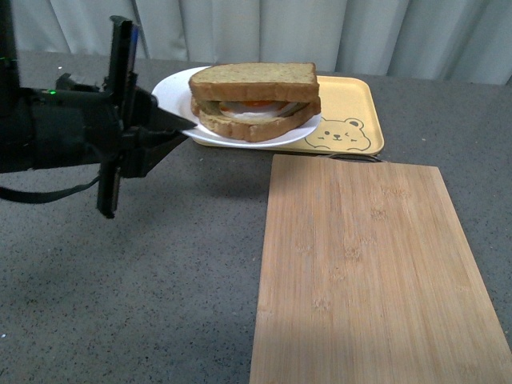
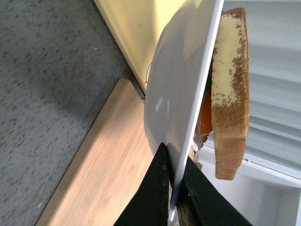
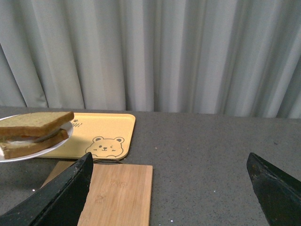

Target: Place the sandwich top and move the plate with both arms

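**My left end effector holds the plate with the sandwich**

My left end effector is pinched narrow on the near-left rim of the round white plate. In my left wrist view, 1 black finger is under the rim and the other is on top.

The sandwich top, a brown speckled slice of bread with a darker crust, lies flat on top of the sandwich on the plate. Under it I see some white and orange filling, then 1 more brown bread slice at the bottom.

The plate is over the left end of the yellow tray with a bear drawing. I cannot tell if the plate touches the tray. A pale wooden cutting board lies on the grey bench, just in front of the tray.

My right end effector is spread wide and holds nothing. It is well apart from the plate and faces the grey curtain.
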Controlling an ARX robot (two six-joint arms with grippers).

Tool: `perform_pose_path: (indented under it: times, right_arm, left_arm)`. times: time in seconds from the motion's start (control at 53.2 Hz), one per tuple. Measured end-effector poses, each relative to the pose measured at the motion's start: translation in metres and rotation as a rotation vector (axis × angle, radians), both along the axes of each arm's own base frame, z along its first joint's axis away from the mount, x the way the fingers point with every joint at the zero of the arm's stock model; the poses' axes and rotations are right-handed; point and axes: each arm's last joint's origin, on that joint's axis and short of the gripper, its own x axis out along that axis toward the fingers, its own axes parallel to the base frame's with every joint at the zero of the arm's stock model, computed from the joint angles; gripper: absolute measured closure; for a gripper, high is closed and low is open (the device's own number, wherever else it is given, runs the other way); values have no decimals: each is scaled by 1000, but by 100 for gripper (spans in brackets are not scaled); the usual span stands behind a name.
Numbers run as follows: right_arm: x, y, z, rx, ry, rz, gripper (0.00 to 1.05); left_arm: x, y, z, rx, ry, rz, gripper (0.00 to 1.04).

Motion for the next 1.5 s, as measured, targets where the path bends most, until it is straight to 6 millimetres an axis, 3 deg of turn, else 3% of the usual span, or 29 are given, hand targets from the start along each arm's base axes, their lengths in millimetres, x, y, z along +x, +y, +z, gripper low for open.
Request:
perform_pose_path:
  times: [0.094,0.394,0.582,0.864,1.239,1.446,1.502]
  right_arm:
    - [0,0,0,0,0,0,9]
    - [0,0,0,0,0,0,9]
    - [0,0,0,0,0,0,9]
    - [0,0,0,0,0,0,9]
    - [0,0,0,0,0,0,9]
    - [0,0,0,0,0,0,9]
    - [0,0,0,0,0,0,9]
  left_arm:
    - [29,-18,-3,-3,20,17,101]
    - [79,-52,-16,-1,71,15,101]
    - [98,-68,-25,-5,94,16,101]
    - [109,-77,-38,17,131,23,101]
    - [101,-71,-29,34,108,-15,42]
    - [81,-60,5,242,9,-36,9]
    - [74,-57,14,343,-52,-46,5]
